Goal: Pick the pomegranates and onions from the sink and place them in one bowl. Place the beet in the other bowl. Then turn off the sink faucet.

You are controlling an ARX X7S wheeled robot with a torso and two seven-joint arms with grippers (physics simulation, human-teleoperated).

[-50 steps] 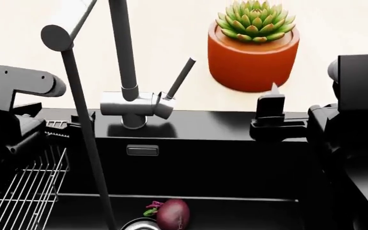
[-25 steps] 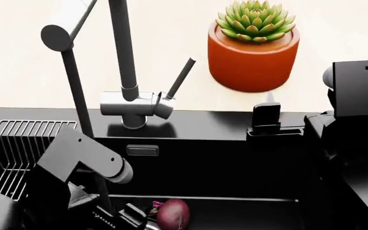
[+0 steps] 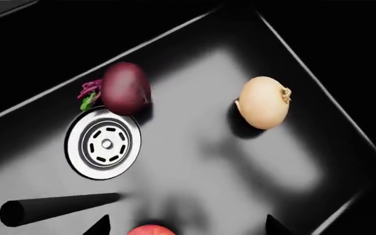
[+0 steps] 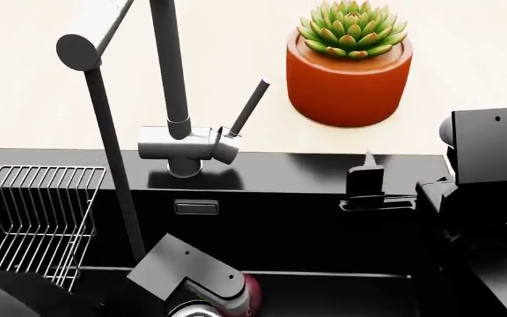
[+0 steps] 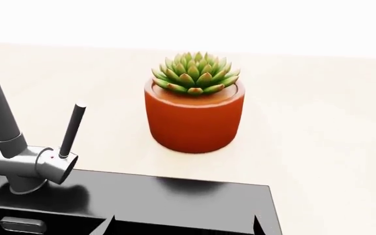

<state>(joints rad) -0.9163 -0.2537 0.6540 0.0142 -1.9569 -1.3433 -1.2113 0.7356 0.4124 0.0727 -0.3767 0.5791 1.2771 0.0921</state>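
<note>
Pomegranate (image 3: 151, 230) between open left jaws; beet (image 3: 125, 88), onion (image 3: 264, 102) beyond.

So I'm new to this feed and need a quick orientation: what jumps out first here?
The orange pot with a green succulent stands out on the pale counter behind the black sink, right of the faucet. Down in the basin, the left wrist view shows a dark purple beet at the steel drain's edge and a pale onion lying apart from it.
</note>
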